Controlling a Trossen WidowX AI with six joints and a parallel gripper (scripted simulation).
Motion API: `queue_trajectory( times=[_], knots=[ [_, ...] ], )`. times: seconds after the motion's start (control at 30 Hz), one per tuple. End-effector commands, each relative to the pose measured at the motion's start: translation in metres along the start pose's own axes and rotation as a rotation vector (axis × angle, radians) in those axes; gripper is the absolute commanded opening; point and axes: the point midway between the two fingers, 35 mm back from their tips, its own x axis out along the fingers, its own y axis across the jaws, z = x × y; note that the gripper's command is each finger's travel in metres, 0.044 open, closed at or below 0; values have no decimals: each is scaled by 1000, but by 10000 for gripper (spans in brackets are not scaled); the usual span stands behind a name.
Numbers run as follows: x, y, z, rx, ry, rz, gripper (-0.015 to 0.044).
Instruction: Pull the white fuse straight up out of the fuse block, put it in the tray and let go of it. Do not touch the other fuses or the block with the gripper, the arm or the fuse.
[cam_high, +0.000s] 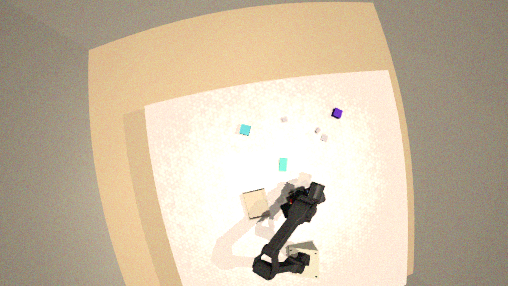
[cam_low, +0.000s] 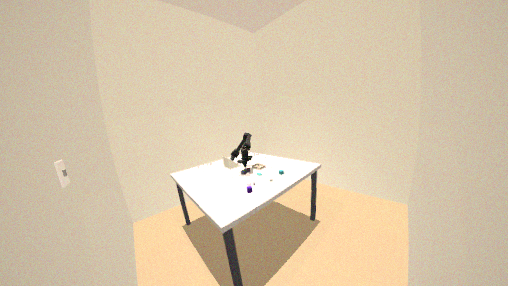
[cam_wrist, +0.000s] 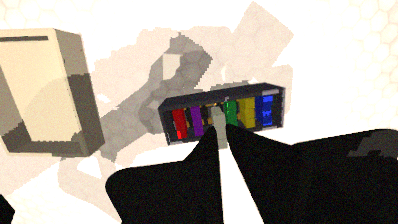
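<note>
My gripper (cam_wrist: 219, 130) is shut on the white fuse (cam_wrist: 218, 120), seen in the wrist view. The fuse stands between the fingertips and its near end overlaps the block's near wall in that view; it looks raised, but how far its foot is above the slot is hard to tell. The dark fuse block (cam_wrist: 210, 96) (cam_low: 245, 171) lies below, with red (cam_wrist: 179, 124), purple (cam_wrist: 197, 121), green (cam_wrist: 231, 113), yellow (cam_wrist: 248, 112) and blue (cam_wrist: 267, 110) fuses in it. The beige tray (cam_wrist: 77, 60) (cam_high: 256, 203) is left of the block in the wrist view; no fuse shows in it.
A teal flat piece (cam_high: 283, 164), a teal cube (cam_high: 245, 130), a purple cube (cam_high: 337, 113) (cam_low: 249, 189) and small pale cubes (cam_high: 284, 119) (cam_high: 324, 138) lie beyond the block. A cream box-like object (cam_high: 313, 270) is beside the arm's lower part. The arm's shadow falls across the tray.
</note>
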Motion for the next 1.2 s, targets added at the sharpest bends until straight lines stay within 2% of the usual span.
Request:
queue_trajectory(
  times=[0.0, 0.97, 1.17],
  knots=[
    [-3, 0, 0, -6, 3, -2, 0],
    [-31, 0, -1, -5, 4, -2, 0],
    [-31, 27, 15, -3, 7, -13, 0]
  ],
)
